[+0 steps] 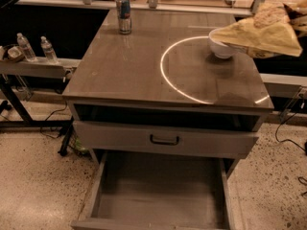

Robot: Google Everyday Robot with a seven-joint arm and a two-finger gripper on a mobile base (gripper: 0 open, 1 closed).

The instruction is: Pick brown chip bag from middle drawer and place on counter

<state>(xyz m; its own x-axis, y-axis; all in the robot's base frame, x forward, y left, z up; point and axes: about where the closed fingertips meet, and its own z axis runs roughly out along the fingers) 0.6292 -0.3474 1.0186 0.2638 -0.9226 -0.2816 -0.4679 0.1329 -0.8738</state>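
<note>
The brown chip bag (pixel 263 31) shows its tan-yellow side and hangs in the air over the counter's far right corner, covering part of the white bowl (pixel 220 48). My gripper (pixel 296 14) is at the right edge of the view, mostly hidden behind the bag's upper end, and holds the bag up. The counter (pixel 129 66) is grey-brown and glossy with a bright ring of light (pixel 163 73). The middle drawer (pixel 163 193) stands pulled out at the bottom, its flat grey floor bare.
A drink can (pixel 124 14) stands at the counter's far left. A shut drawer front with a dark handle (pixel 164 140) sits above the open drawer. Two water bottles (pixel 36 48) stand on a shelf at the left. Cables lie on the speckled floor at the right.
</note>
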